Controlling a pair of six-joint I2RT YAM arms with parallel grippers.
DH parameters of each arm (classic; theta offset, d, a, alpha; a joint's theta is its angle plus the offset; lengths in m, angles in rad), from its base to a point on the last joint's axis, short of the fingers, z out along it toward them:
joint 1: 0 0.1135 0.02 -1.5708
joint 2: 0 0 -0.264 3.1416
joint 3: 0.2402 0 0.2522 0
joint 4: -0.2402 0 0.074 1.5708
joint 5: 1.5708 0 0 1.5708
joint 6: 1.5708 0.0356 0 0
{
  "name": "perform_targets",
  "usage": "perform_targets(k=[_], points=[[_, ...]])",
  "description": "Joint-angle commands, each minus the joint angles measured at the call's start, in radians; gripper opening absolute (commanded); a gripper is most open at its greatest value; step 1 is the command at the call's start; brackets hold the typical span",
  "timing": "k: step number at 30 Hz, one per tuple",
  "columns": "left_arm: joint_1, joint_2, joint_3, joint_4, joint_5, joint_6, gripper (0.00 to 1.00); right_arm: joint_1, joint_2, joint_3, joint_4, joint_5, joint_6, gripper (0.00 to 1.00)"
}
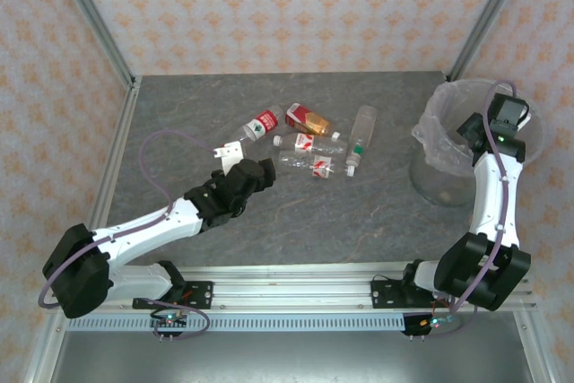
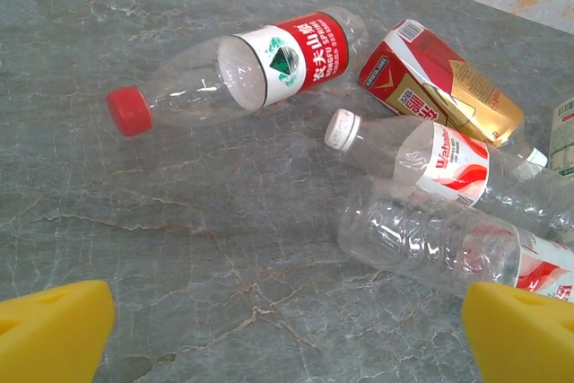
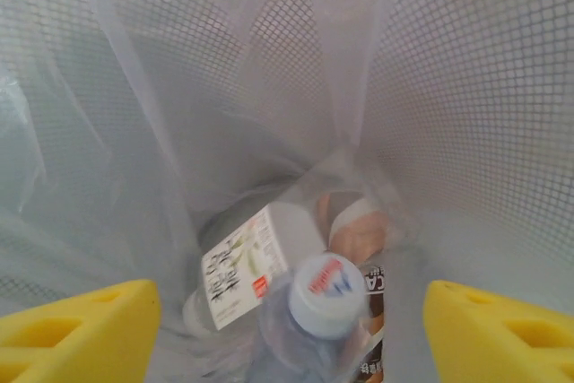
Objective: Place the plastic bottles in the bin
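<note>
Clear plastic bottles [image 1: 309,143], four counted from above, lie clustered on the table [image 1: 179,105] just ahead of your left gripper [image 2: 287,329], fingers spread and empty, while your right gripper [image 3: 291,334] hangs spread and empty inside the bin [image 3: 466,87], where at least two more bottles [image 3: 269,271] lie.

The top view overlooks the table [image 1: 269,230]; wrist views look closely at its bottles [image 2: 269,60] and, seemingly, down into its bin [image 3: 466,87].
</note>
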Motion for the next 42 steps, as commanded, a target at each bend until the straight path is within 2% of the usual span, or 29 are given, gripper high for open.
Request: perform_targets(k=[1,5,8,25,37,39,42], points=[[0.01,-0.004,0.004,-0.031,-0.041,-0.029,1.0,-0.006,0.0,0.028,-0.052,0.057,0.019,0.88],[0.016,-0.005,-0.001,-0.031,-0.038,-0.037,1.0,-0.005,-0.014,0.035,-0.057,0.044,0.035,0.97],[0.023,-0.009,-0.007,-0.03,-0.031,-0.041,1.0,-0.005,-0.032,0.033,-0.053,0.03,0.041,1.0],[0.073,-0.017,-0.044,-0.019,-0.014,-0.099,1.0,0.003,-0.156,0.049,-0.086,-0.049,0.067,0.99],[0.132,-0.061,-0.076,-0.028,-0.034,-0.078,1.0,0.103,-0.253,0.098,-0.103,-0.098,0.131,0.99],[0.145,-0.066,-0.074,-0.036,-0.036,-0.07,1.0,0.111,-0.28,0.099,-0.086,-0.141,0.16,0.99],[0.168,-0.07,-0.068,-0.043,-0.02,-0.044,1.0,0.116,-0.321,0.086,-0.029,-0.269,0.198,0.99]])
